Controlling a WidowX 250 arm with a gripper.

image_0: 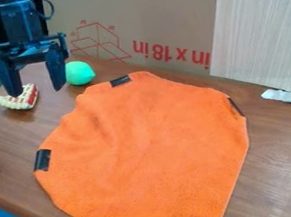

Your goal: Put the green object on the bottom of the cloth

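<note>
The green object rests near the far edge of the table, just beyond the orange cloth. Beside it, toward the table's left edge, the gripper hangs with fingers spread wide, near a cream-and-red toy. A cardboard box stands along the far edge.
</note>
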